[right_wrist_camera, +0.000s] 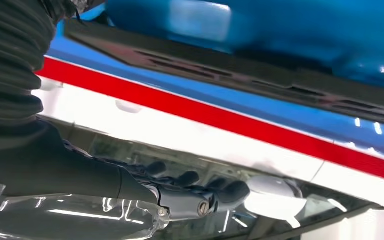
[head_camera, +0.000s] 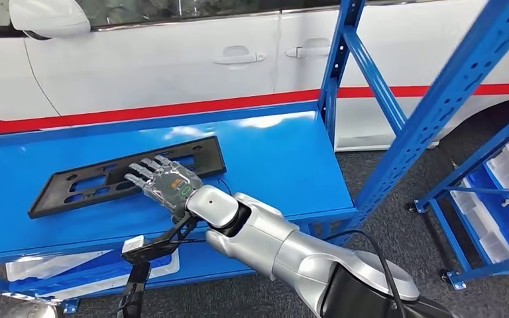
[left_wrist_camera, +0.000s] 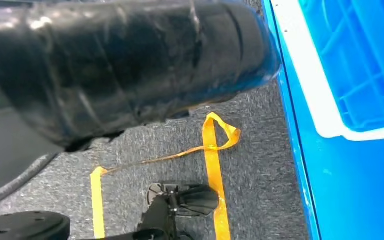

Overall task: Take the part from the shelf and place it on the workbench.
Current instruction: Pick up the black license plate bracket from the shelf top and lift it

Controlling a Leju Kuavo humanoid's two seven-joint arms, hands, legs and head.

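Reaching over black part (head_camera: 127, 175) on blue shelf (head_camera: 272, 165), right hand (head_camera: 162, 182) fingers spread, empty, no readable writing

My right arm (head_camera: 285, 248) is glossy silver with black joint collars and a black cable, ending in a dark-fingered robot hand (head_camera: 162, 182) wrapped in clear plastic film.
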